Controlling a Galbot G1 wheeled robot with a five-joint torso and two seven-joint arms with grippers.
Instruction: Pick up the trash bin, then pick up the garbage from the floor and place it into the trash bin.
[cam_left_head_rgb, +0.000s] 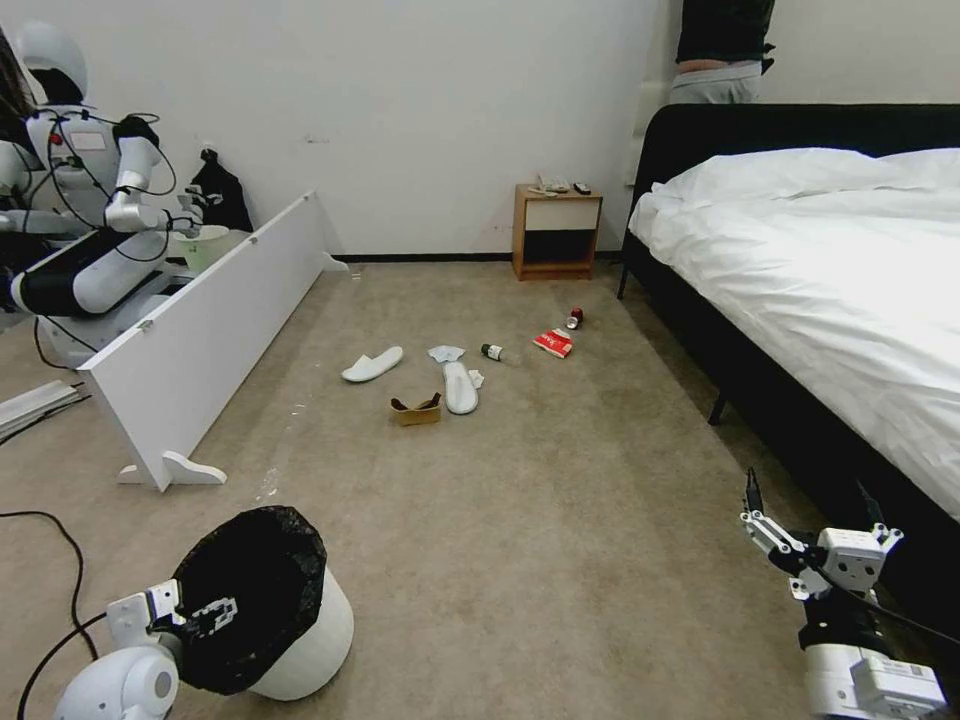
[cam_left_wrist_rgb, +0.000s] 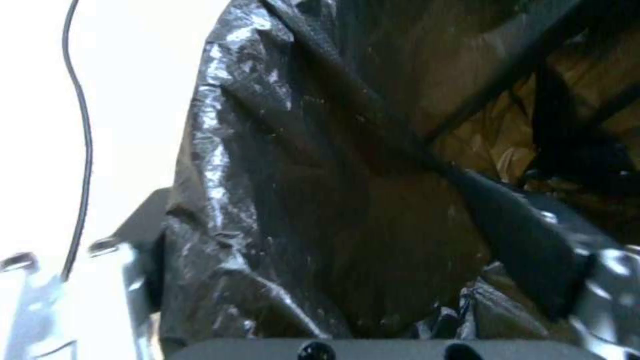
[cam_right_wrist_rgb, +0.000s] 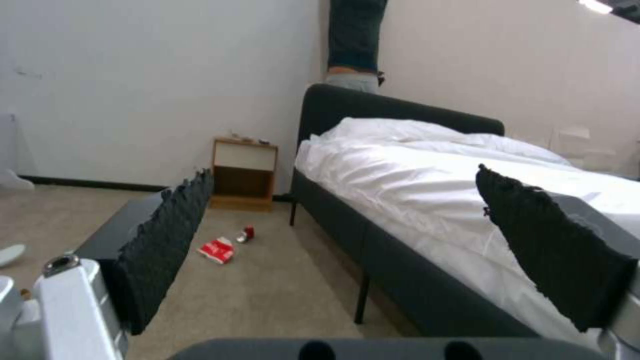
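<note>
Progress is judged early: the trash bin is about to be gripped at its black-bagged rim by the left pincer, near the left foreground. The right pincer is held wide apart and empty beside the bed. Garbage is scattered on the floor ahead: two slippers, cardboard, a bottle, a red packet and a can. None is collected yet.

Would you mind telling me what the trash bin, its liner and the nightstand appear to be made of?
The trash bin looks like smooth white plastic with an even matte wall. Its liner is thin black plastic film, crinkled and glossy. The nightstand seems light wood or veneer with a white drawer front.
</note>
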